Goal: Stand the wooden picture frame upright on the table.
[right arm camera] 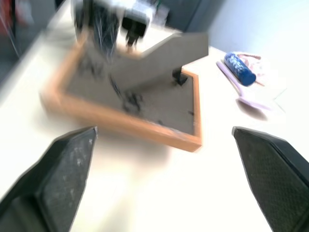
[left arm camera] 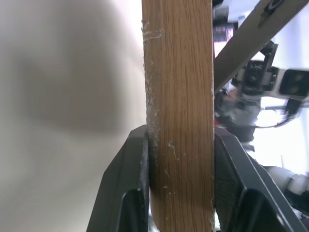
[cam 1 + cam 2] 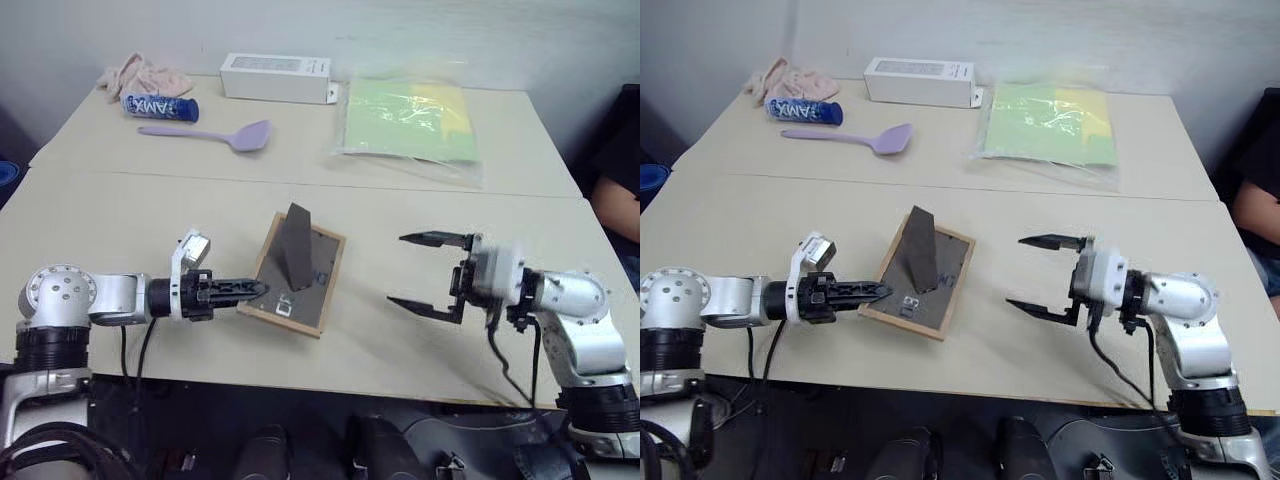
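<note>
Left gripper (image 3: 256, 289) pinching near-left edge of wooden picture frame (image 3: 298, 274); wood rail clamped between both pads. Frame face down just above mid-table (image 3: 120, 220), dark back up, easel stand (image 3: 297, 247) folded out, sticking up. Right gripper (image 3: 417, 270) spread wide, empty, apart from frame's right side. Judgement: tip frame up slowly about far edge, right gripper steadying opposite rail, until stand foot meets tabletop; release only once settled.

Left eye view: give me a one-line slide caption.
Left claw grips the small light-wood picture frame held back-up, easel stand raised, just above the pale beige table; right claw open beside it.
</note>
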Robot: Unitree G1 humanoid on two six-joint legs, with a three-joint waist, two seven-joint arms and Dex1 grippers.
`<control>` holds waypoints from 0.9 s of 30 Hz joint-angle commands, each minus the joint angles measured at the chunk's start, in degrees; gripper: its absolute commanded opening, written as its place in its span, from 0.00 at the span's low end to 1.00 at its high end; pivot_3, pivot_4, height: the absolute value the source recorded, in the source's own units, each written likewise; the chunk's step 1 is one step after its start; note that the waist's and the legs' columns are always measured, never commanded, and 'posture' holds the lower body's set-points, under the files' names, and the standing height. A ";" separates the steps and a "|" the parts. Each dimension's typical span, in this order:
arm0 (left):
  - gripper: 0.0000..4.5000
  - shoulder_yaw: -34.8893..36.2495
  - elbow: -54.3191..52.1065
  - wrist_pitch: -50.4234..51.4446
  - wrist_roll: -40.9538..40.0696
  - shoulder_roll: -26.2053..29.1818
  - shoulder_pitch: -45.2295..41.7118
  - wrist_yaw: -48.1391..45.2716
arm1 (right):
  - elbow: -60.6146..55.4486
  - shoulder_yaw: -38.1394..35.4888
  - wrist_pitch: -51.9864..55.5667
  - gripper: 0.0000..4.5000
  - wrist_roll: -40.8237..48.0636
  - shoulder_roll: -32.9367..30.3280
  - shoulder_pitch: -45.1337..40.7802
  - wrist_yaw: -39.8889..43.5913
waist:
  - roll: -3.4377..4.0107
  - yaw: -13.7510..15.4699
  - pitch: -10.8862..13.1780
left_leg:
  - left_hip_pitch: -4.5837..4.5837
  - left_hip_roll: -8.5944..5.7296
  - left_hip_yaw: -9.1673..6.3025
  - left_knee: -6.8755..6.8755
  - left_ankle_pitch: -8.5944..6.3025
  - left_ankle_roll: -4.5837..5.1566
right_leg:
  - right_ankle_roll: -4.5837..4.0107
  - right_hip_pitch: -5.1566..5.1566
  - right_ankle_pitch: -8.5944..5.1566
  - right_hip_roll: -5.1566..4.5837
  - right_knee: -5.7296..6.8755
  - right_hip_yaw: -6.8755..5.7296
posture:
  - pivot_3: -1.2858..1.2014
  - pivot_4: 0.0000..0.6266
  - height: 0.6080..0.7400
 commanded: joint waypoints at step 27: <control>0.74 -7.39 -4.18 -7.48 -28.50 6.28 -2.47 14.46 | 26.30 8.50 -41.51 0.28 -36.94 7.15 -14.57 -44.93 | 0.00 -1.37 0.01 | -0.01 0.03 -0.04 0.20 0.11 -0.11 | -0.05 -0.02 -0.03 0.04 0.39 -0.02 | 0.52 0.24 1.00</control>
